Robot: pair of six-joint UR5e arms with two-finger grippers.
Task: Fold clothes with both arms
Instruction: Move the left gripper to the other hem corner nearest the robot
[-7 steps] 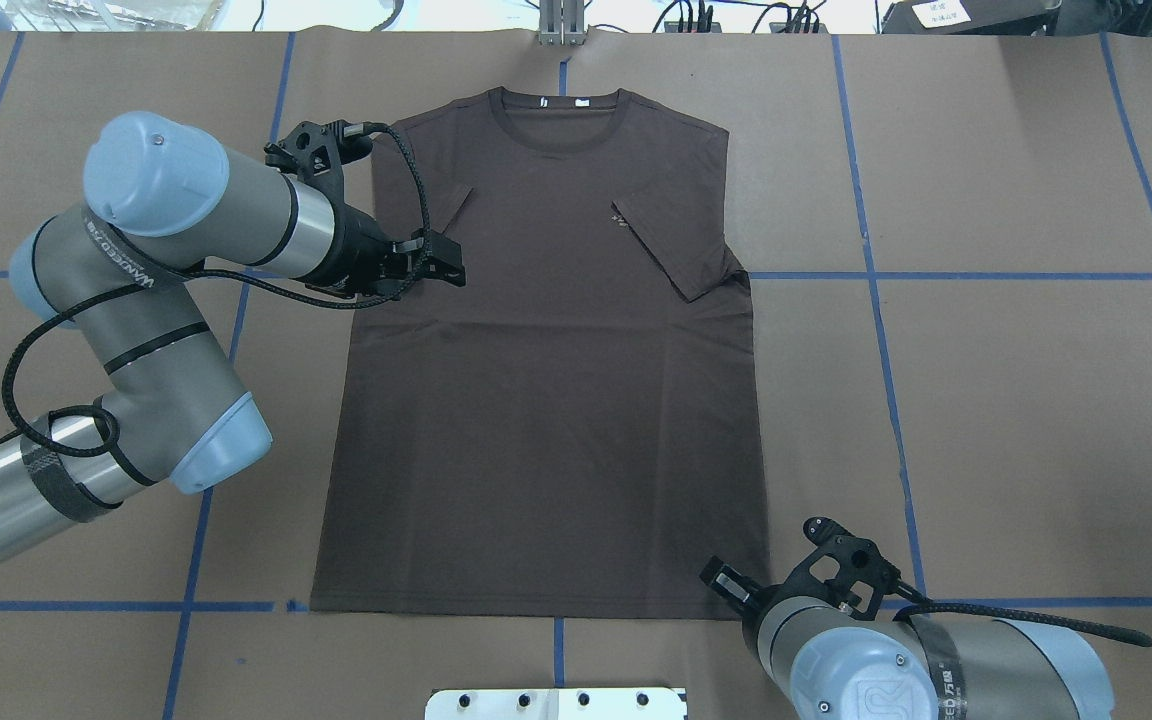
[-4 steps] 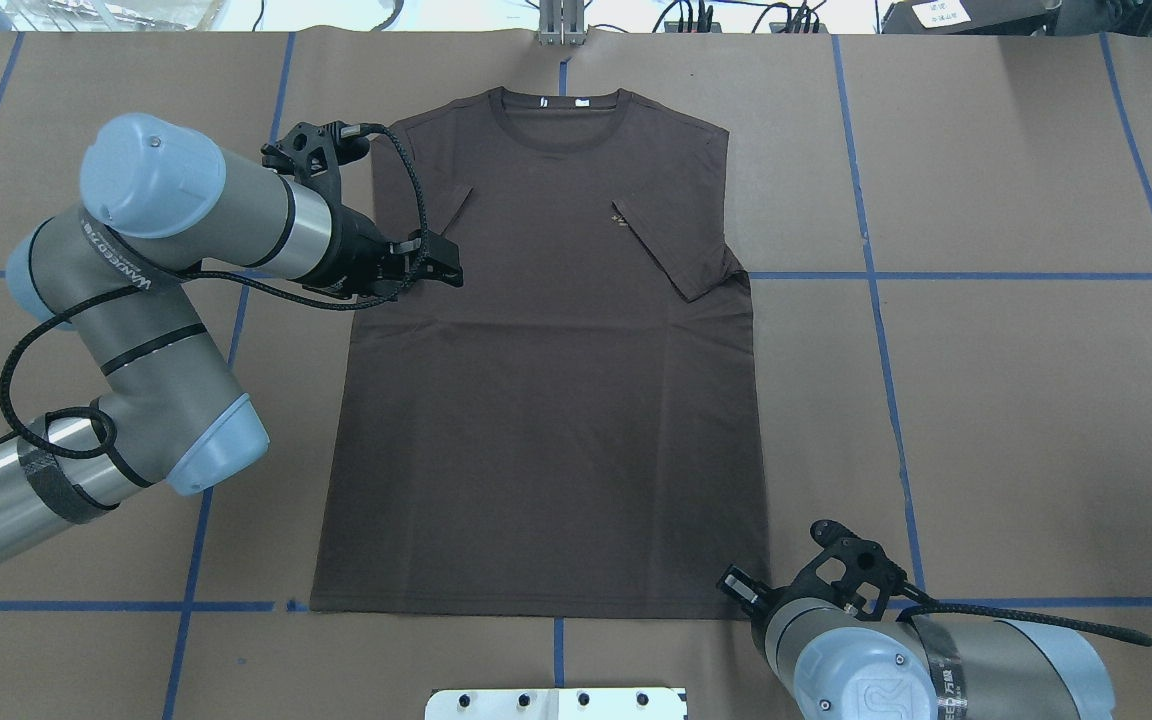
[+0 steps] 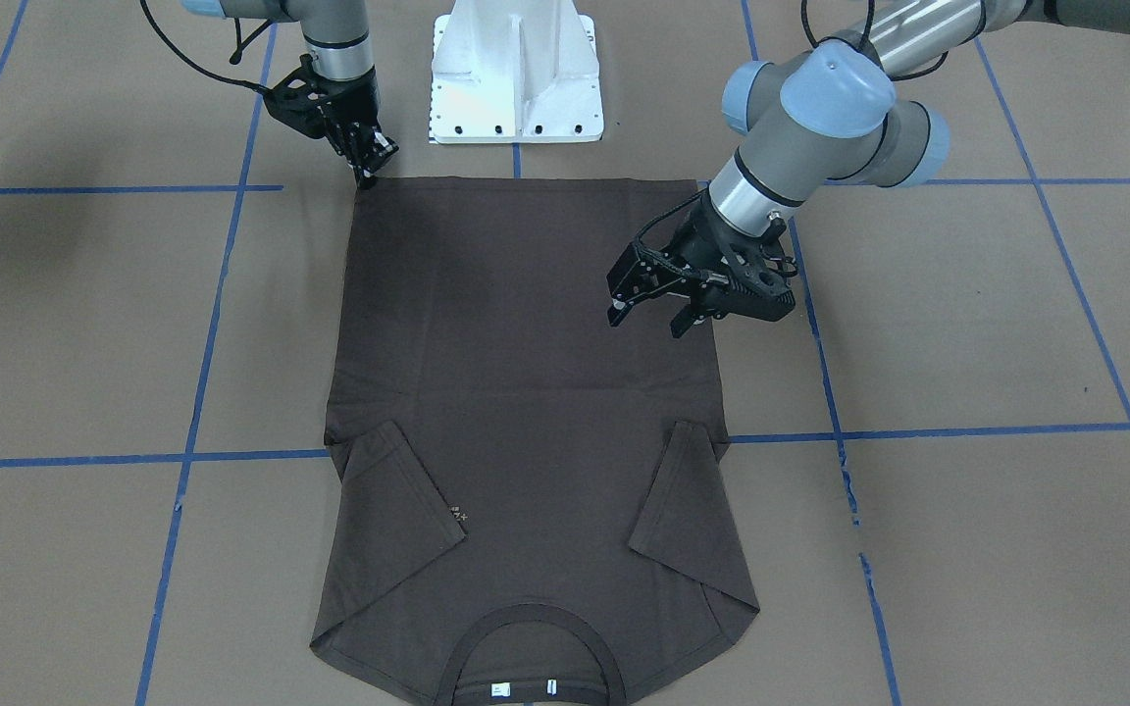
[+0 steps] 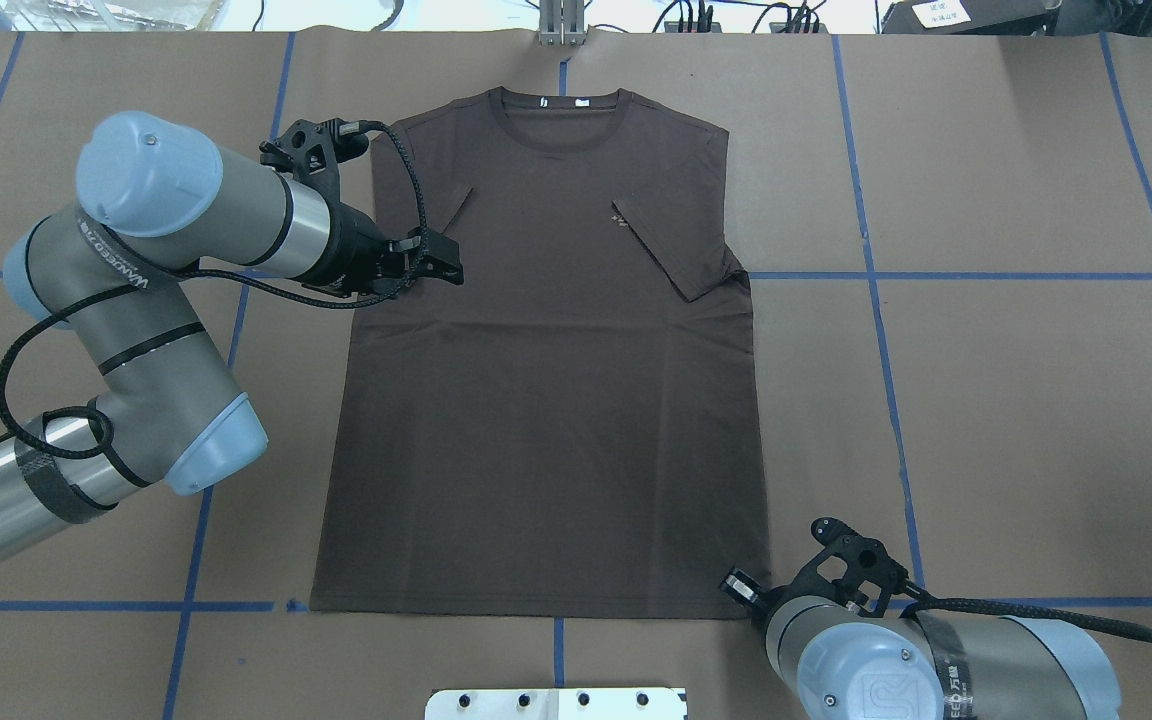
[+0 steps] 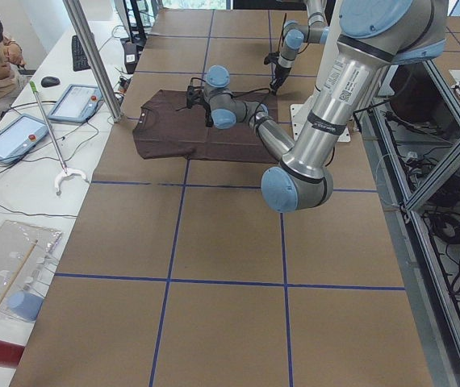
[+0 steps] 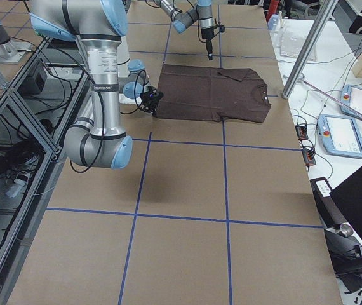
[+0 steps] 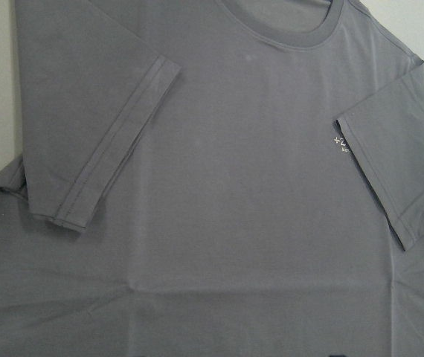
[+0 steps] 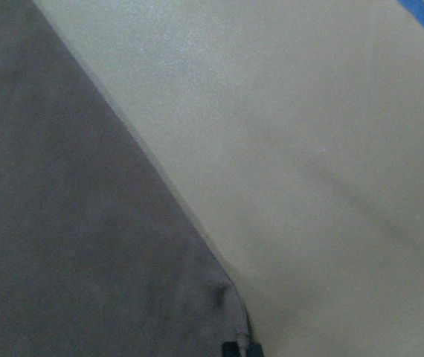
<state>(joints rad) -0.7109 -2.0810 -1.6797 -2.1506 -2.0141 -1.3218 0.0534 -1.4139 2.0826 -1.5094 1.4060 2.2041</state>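
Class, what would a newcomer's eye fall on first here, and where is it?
A dark brown T-shirt lies flat in the middle, sleeves folded in. The left gripper hovers open over its side near one sleeve; the right gripper seems to pinch a hem corner.

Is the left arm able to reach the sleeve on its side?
Probably yes. The left gripper is open over the shirt, close to the folded-in sleeve, and nothing lies between them.

Left arm [image 4: 151,330], right arm [image 4: 996,665]: grey-silver tubes, light-blue caps, black bands, white lettering. Black braided cables [image 4: 414,180]. Left gripper [image 3: 645,324], right gripper [image 3: 366,176] black. White pedestal [image 3: 516,69].
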